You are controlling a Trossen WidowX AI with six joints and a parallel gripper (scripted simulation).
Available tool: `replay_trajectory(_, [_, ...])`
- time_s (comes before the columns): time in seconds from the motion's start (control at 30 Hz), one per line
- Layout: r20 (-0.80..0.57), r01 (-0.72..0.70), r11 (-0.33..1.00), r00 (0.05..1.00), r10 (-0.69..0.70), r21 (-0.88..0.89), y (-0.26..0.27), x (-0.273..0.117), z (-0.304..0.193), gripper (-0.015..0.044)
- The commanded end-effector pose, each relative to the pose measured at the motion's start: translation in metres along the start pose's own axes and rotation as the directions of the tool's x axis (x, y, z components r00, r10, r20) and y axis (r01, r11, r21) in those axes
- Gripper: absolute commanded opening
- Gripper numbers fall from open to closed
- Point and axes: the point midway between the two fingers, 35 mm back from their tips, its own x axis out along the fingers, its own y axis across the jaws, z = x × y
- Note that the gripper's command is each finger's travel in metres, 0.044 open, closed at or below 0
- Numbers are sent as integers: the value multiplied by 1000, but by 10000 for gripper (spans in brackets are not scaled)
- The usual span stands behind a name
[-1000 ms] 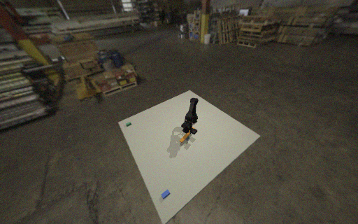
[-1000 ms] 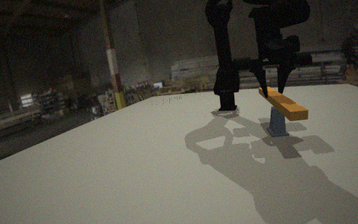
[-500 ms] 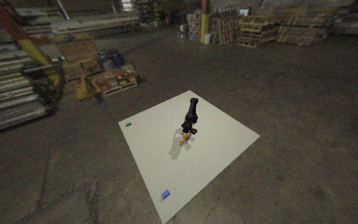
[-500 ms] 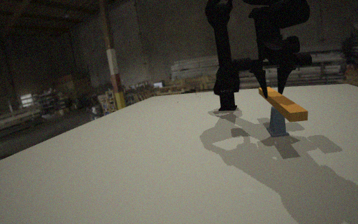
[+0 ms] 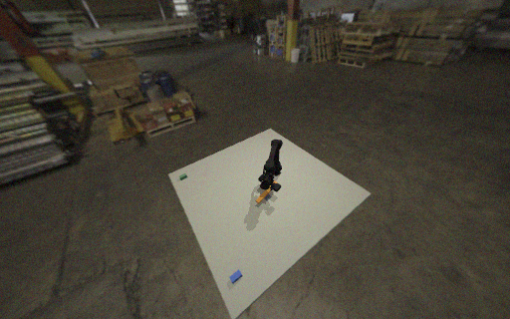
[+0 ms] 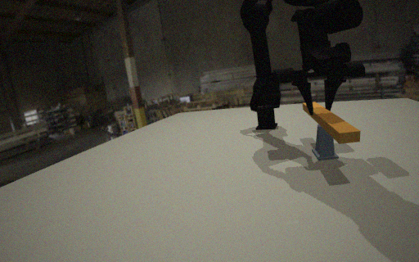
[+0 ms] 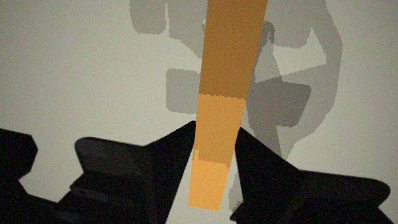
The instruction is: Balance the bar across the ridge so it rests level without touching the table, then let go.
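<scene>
The orange bar (image 5: 263, 196) (image 6: 339, 128) (image 7: 225, 60) lies across the top of the grey-blue ridge (image 6: 325, 144), clear of the pale table top (image 5: 211, 199) (image 6: 141, 188). It looks roughly level. Its underside meets or nearly meets the ridge's top; the contact is hidden by the bar. My gripper (image 6: 320, 110) (image 7: 216, 128) is shut on the bar near the end closer to the arm's base, with one finger on each side. The bar's other end sticks out past the ridge. In the wrist view the bar hides the ridge.
A blue block (image 5: 236, 276) lies near the table top's front corner and a small green block (image 5: 183, 176) near its left corner. The arm's base stands to the left of the ridge in the exterior view. Shadows of the arm fall around the ridge.
</scene>
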Motion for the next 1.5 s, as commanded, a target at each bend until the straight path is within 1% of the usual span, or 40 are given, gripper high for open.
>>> replay_trajectory(0.0, [-1,-5,1000,1000,5,5,1,1,0,0])
replay_trajectory(1.47, [-1,-5,1000,1000,5,5,1,4,0,0])
